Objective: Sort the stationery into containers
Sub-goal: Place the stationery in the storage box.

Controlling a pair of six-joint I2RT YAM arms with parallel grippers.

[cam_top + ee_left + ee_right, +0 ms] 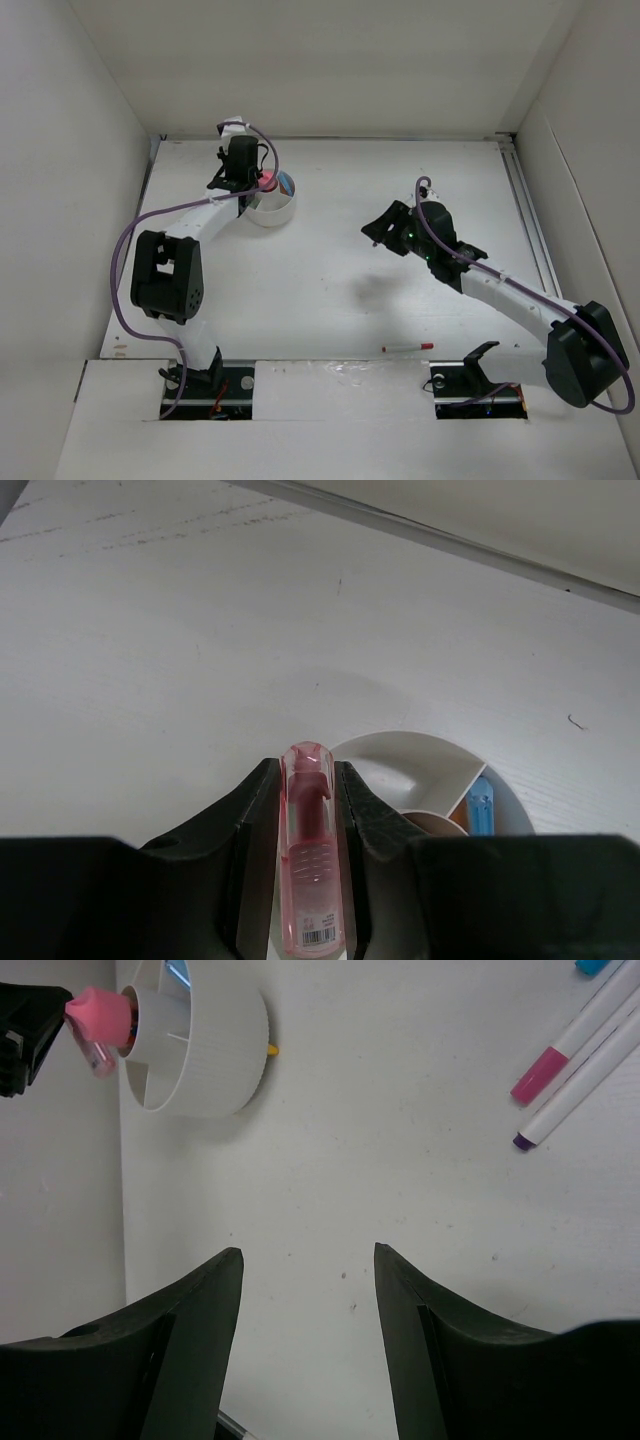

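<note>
My left gripper (243,181) is shut on a short pink see-through cylinder (310,850), held at the left rim of the low round white cup (271,207). In the left wrist view the cup (420,760) lies just right of the jaws, with a blue item (480,808) in one compartment. My right gripper (374,230) is open and empty above bare table at the middle; in its view (308,1255) the cup (215,1050) and the pink cylinder (98,1012) show at the far upper left. A white pen with a red cap (408,347) lies near the front edge.
Three white pens lie at the top right of the right wrist view, with a pink cap (545,1068), a purple tip (523,1141) and a blue end (592,965). A small yellow bit (271,1050) lies beside the cup. White walls enclose the table.
</note>
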